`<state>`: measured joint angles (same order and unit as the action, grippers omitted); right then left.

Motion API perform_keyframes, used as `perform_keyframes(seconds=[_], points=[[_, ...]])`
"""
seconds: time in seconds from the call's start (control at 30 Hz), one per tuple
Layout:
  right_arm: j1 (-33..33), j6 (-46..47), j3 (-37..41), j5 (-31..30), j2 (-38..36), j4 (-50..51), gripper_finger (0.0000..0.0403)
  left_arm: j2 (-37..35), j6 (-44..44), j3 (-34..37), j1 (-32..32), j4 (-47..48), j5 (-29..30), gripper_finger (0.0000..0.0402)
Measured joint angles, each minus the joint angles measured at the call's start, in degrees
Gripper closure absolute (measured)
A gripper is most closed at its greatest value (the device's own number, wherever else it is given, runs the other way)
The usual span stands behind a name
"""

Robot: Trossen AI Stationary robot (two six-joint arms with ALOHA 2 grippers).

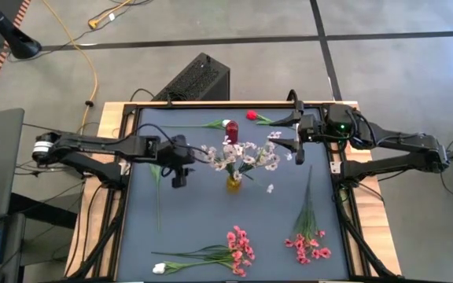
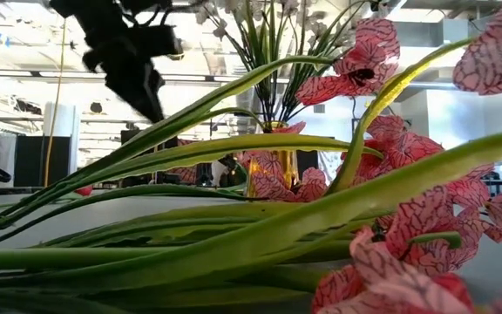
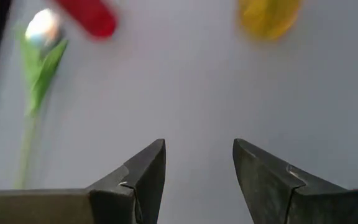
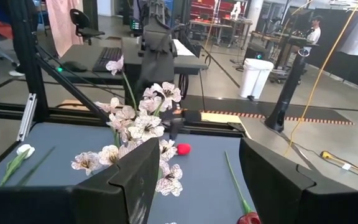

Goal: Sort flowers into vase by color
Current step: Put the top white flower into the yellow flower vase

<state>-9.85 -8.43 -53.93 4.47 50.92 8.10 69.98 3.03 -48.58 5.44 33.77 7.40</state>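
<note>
- Table [image 1: 144, 236]: dark mat in a black frame; the widest bare stretch lies along the left side and in the middle below the vase.
- Yellow vase [image 1: 233, 184]: stands at mid-table and holds a spread of pale pink-white blossoms [image 1: 242, 156].
- Left gripper [image 1: 179, 178]: hovers just left of the vase, clear of the blossoms; its wrist view shows the fingers apart with nothing between them, over bare mat.
- Right gripper [image 1: 297, 137]: sits near the far edge, just right of the blossoms, fingers apart and empty.
- Far edge: a white bud [image 1: 226, 123] on a green stem and a red vase [image 1: 230, 133] standing beside it, with a red rosebud [image 1: 252, 115] near the right gripper.
- Near edge: one pink spray [image 1: 238, 250] with a white bud [image 1: 159, 268] at lower centre, a second pink spray [image 1: 307, 245] toward the right; a loose green stem [image 1: 158, 189] lies by the left frame.
- Low view only: leaves and pink petals fill the foreground, and the yellow vase [image 2: 271, 173] shows upright behind them.
- Right wrist view only: the room beyond the table, with desks, chairs and a person [image 4: 316, 28] far off.
</note>
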Motion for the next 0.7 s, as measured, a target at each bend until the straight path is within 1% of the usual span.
perform_keyframes(seconds=[0.03, 0.13, 0.3, 0.37, 0.53, 0.63, 0.7], points=[[0.00, 0.00, 0.00, 0.00, 0.00, 0.01, 0.0155, 0.00, 1.09, -0.02, 0.83, 1.75, 1.12, 0.0226], [0.00, 0.00, 0.02, 0.00, 0.00, 0.07, 0.0155, 0.08, 4.00, 0.00, 4.22, 5.64, 2.13, 0.0226], [0.00, -0.02, 0.00, 0.00, 0.00, 0.57, 0.0155, 0.06, 9.19, 0.00, 12.41, 7.05, 2.23, 0.0226], [0.00, -0.04, 0.00, 0.00, 0.00, 1.07, 0.0155, 0.06, 11.58, 0.00, 15.84, 7.09, 1.04, 0.0226], [0.00, -0.23, 0.00, 0.00, 0.00, 2.54, 0.0155, 0.06, 15.94, 0.00, 25.10, 5.66, -0.70, 0.0226], [0.00, -0.85, 0.00, 0.00, 0.00, 2.68, 0.0155, 0.29, 17.68, 0.00, 30.71, 2.21, -1.13, 0.0226], [0.00, -1.09, 0.01, 0.00, 0.00, 2.65, 0.0155, 1.23, 18.58, 0.00, 34.55, -1.02, -3.61, 0.0226]])
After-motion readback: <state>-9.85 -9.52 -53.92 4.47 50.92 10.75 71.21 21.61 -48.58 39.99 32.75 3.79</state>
